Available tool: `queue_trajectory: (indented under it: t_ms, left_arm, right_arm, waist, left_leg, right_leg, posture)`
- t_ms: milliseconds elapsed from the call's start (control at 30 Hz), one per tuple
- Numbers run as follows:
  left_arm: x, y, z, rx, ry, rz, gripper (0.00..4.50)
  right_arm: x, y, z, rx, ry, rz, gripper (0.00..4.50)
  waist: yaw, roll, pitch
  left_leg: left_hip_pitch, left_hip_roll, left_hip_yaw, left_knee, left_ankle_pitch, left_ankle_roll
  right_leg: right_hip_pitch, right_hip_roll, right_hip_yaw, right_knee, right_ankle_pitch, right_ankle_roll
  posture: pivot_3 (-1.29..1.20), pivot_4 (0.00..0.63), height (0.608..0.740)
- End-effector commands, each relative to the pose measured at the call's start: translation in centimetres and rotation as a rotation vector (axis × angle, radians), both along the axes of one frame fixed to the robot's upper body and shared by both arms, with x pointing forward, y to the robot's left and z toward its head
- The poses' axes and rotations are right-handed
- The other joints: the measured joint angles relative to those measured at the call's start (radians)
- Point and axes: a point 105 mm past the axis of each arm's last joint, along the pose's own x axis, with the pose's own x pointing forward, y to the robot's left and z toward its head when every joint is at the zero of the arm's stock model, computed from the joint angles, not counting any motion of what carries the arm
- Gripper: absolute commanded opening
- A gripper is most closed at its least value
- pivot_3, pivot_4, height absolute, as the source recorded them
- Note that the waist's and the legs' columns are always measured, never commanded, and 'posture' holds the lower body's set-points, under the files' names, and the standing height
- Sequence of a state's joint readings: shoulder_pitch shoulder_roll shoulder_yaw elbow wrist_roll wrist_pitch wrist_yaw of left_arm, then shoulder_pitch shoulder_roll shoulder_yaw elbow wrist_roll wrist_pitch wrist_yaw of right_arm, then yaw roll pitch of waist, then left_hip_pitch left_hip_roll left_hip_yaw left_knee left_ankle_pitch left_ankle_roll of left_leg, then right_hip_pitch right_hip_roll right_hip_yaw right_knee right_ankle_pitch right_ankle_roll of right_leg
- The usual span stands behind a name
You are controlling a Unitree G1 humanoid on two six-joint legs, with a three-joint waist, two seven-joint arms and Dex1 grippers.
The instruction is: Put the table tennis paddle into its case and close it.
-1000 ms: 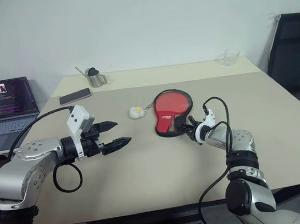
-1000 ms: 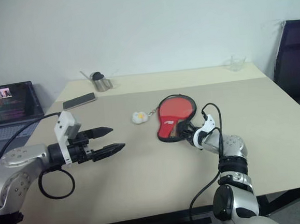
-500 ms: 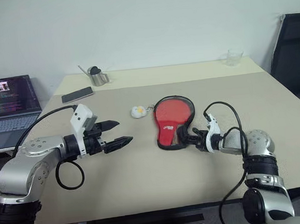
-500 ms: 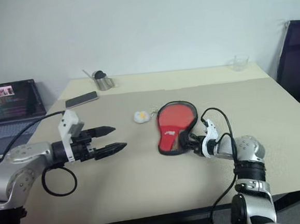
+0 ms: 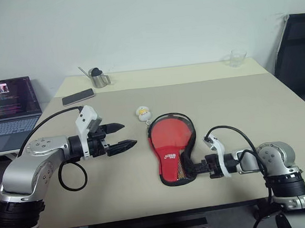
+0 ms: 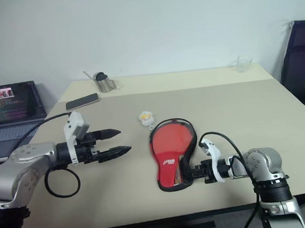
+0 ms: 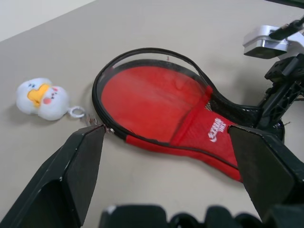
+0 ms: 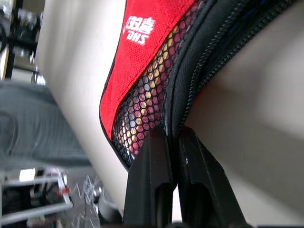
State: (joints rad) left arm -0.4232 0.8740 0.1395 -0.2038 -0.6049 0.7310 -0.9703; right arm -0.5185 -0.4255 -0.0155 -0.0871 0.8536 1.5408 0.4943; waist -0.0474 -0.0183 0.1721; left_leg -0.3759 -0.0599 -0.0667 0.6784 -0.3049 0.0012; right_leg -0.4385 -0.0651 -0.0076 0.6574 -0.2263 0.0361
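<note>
Since a second ago, the right gripper [image 5: 191, 168], pinched tight on the case's [image 5: 170, 147] black zip edge, has dragged the soft red mesh-pocketed pouch nearer, onto the near middle of the matte beige table [image 5: 236, 99]; its plush charm [image 5: 143, 113] barely moved. Left gripper [image 5: 123, 136] hovers, fingers spread wide.

One case [image 5: 170, 149]; one charm [image 5: 143, 113] (duck-faced); one phone [image 5: 77, 96]; one laptop [image 5: 8, 112]; one glass [image 5: 236, 58]; one metal cup [image 5: 99, 78].
</note>
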Motion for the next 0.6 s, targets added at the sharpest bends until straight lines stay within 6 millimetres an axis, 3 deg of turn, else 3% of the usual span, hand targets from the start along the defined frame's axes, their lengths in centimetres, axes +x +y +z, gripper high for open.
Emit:
queue_trajectory:
  t_ms: [33, 267, 600]
  left_arm:
    - [-0.1, -0.1, 1.2, 0.02, -0.048, -0.009, 4.5]
    - [-0.1, -0.2, 1.0, 0.021, -0.045, -0.003, 4.5]
    - [0.0, 0.1, 1.0, 0.021, -0.049, 0.012, 4.5]
  right_arm:
    - [-0.8, 0.4, 0.0, 0.015, -0.005, 0.057, 0.02]
    - [-0.1, -0.2, -0.1, 0.012, -0.014, 0.031, 0.02]
    - [-1.6, 0.0, 0.2, 0.059, 0.019, 0.062, 0.02]
  waist:
    - [0.0, 0.0, 0.0]
    - [0.006, 0.0, 0.0]
    - [0.015, 0.0, 0.0]
  left_leg:
    - [0.0, 0.0, 0.0, 0.0, 0.0, 0.0]
    - [0.0, 0.0, 0.0, 0.0, 0.0, 0.0]
    - [0.0, 0.0, -0.001, 0.0, 0.0, 0.0]
  right_leg:
    - [0.0, 0.0, 0.0, 0.0, 0.0, 0.0]
    - [0.0, 0.0, 0.0, 0.0, 0.0, 0.0]
    - [0.0, 0.0, 0.0, 0.0, 0.0, 0.0]
  posture:
    - [0.0, 0.15, 0.74]
    - [0.0, 0.15, 0.74]
    - [0.0, 0.15, 0.74]
